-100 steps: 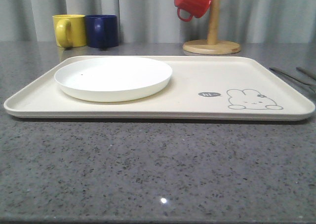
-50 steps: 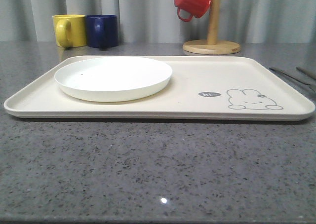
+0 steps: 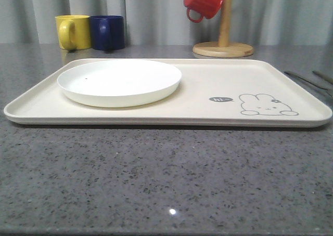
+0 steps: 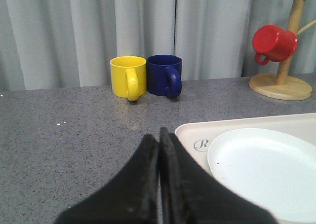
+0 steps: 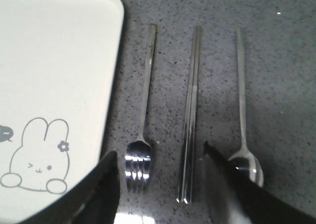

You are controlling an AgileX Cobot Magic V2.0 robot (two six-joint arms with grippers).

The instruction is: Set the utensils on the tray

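Currently | right gripper hovering spread over fork and chopsticks | left gripper sitting pressed together | tray holding plate

Front view: low, near table height, facing forward across the tray toward the curtain. Left wrist view: low over the tabletop, facing the mugs, sharing tray corner and plate. Right wrist view: close, looking steeply down beside the tray's rabbit-drawing end.
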